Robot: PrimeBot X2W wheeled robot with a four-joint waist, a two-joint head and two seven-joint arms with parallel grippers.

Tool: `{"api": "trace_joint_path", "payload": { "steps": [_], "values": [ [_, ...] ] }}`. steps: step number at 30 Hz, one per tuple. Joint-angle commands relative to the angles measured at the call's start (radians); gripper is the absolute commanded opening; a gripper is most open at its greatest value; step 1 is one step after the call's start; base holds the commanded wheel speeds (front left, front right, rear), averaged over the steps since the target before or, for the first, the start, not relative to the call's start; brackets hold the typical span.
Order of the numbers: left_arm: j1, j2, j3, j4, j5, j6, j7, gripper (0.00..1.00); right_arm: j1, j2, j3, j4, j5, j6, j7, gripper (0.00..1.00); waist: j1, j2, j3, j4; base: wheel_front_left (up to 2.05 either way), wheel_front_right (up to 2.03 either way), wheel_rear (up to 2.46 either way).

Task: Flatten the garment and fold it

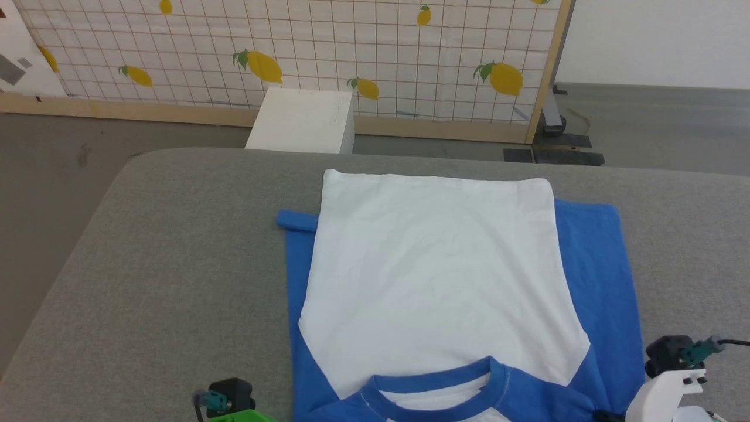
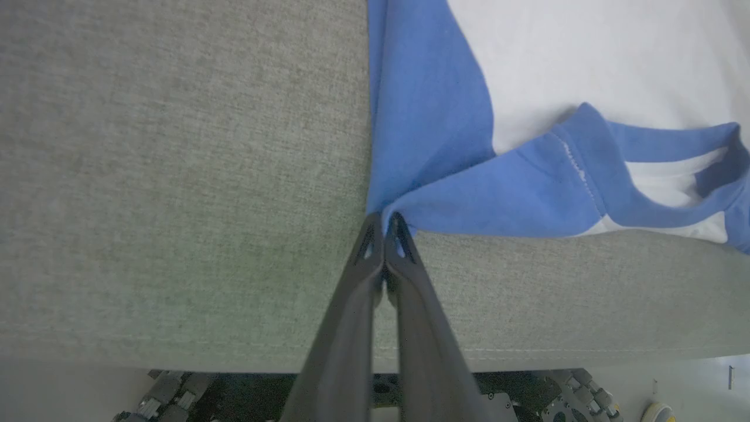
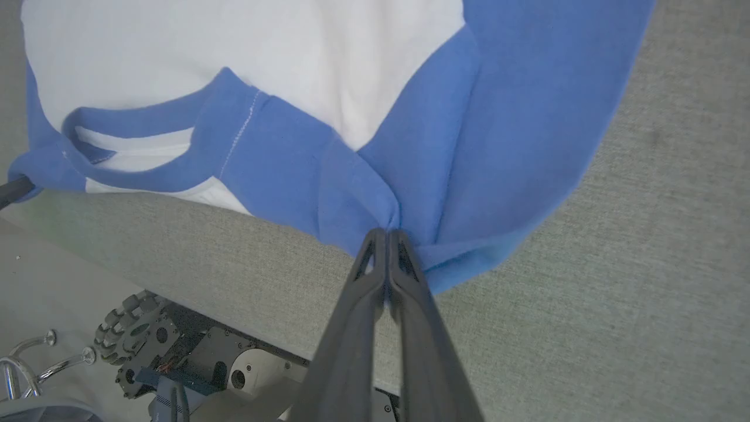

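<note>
The garment [image 1: 436,269] lies flat on the grey table [image 1: 164,281], white back panel up, blue sleeves folded in along both sides and the blue neck trim [image 1: 436,384] nearest me. My left gripper [image 2: 384,224] is shut on the blue shoulder corner of the garment [image 2: 445,199] near the table's front edge. On the other side, my right gripper [image 3: 387,235] is shut on the bunched blue shoulder fabric of the garment [image 3: 363,187]. In the head view the two wrists show at the bottom left [image 1: 228,398] and bottom right [image 1: 674,375].
A white box [image 1: 302,120] stands on the floor beyond the table's far edge, in front of a lemon-print screen [image 1: 293,53]. Bare grey table surface extends on both sides of the garment. My wheeled base [image 3: 176,363] sits below the near edge.
</note>
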Motion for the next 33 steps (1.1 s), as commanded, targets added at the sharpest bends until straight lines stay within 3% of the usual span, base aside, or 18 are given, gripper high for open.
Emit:
{"api": "trace_joint_path", "payload": {
  "steps": [1, 2, 3, 4, 5, 6, 13, 18, 22, 25, 33],
  "values": [
    [0.018, 0.005, 0.005, -0.008, -0.008, 0.010, 0.002, 0.24, 0.013, 0.010, -0.001, -0.005, -0.017, -0.001, 0.008, 0.00, 0.0001, -0.0001, 0.006, 0.000, 0.00, 0.00, 0.00],
    [0.019, 0.005, 0.005, -0.010, -0.012, 0.010, 0.005, 1.00, 0.012, 0.018, -0.006, -0.004, -0.022, -0.001, 0.009, 0.00, 0.0001, -0.0001, 0.007, -0.001, 0.00, 0.00, 0.00],
    [0.020, 0.005, 0.005, -0.013, -0.014, 0.013, 0.009, 1.00, 0.012, 0.025, -0.010, -0.001, -0.030, -0.001, 0.012, 0.00, 0.0001, -0.0001, 0.008, 0.000, 0.00, 0.00, 0.00],
    [0.021, 0.006, 0.009, -0.016, -0.014, 0.018, 0.009, 1.00, 0.012, 0.029, -0.012, 0.000, -0.036, -0.001, 0.014, 0.07, 0.0001, -0.0001, 0.008, 0.000, 0.00, 0.00, 0.00],
    [0.023, 0.008, 0.010, -0.021, -0.017, 0.020, 0.014, 1.00, 0.013, 0.034, -0.016, -0.001, -0.041, -0.001, 0.011, 0.72, 0.0001, -0.0001, 0.008, 0.001, 0.00, 0.00, 0.00],
    [0.025, 0.012, 0.012, -0.025, -0.019, 0.021, 0.019, 1.00, 0.014, 0.037, -0.019, -0.002, -0.041, -0.001, 0.013, 1.00, 0.0001, -0.0001, 0.007, 0.001, 0.00, 0.00, 0.00],
    [0.059, 0.060, 0.038, -0.113, -0.061, 0.045, 0.114, 1.00, 0.018, 0.027, -0.063, -0.054, -0.008, -0.001, 0.040, 1.00, 0.0001, -0.0001, -0.007, -0.003, 0.00, 0.00, 0.00],
    [0.086, 0.093, 0.108, -0.228, -0.106, 0.074, 0.141, 1.00, -0.008, 0.046, -0.163, -0.112, 0.018, -0.001, 0.046, 1.00, 0.0001, -0.0001, -0.014, -0.009, 0.00, 0.00, 0.00],
    [0.053, 0.087, 0.218, -0.302, -0.083, 0.095, -0.019, 1.00, -0.079, 0.083, -0.295, -0.128, -0.051, -0.001, -0.018, 1.00, 0.0001, -0.0001, -0.005, -0.010, 0.00, 0.00, 0.00],
    [0.006, 0.073, 0.265, -0.312, -0.033, 0.080, -0.186, 1.00, -0.151, 0.102, -0.353, -0.106, -0.116, -0.001, -0.059, 1.00, 0.0001, -0.0001, 0.017, -0.010, 0.00, 0.00, 0.00],
    [-0.157, 0.066, 0.265, -0.272, 0.158, 0.025, -0.592, 1.00, -0.435, 0.060, -0.386, 0.035, -0.193, -0.001, -0.101, 1.00, 0.0001, -0.0001, 0.178, -0.020, 0.00, 0.00, 0.00]
  ]
}}
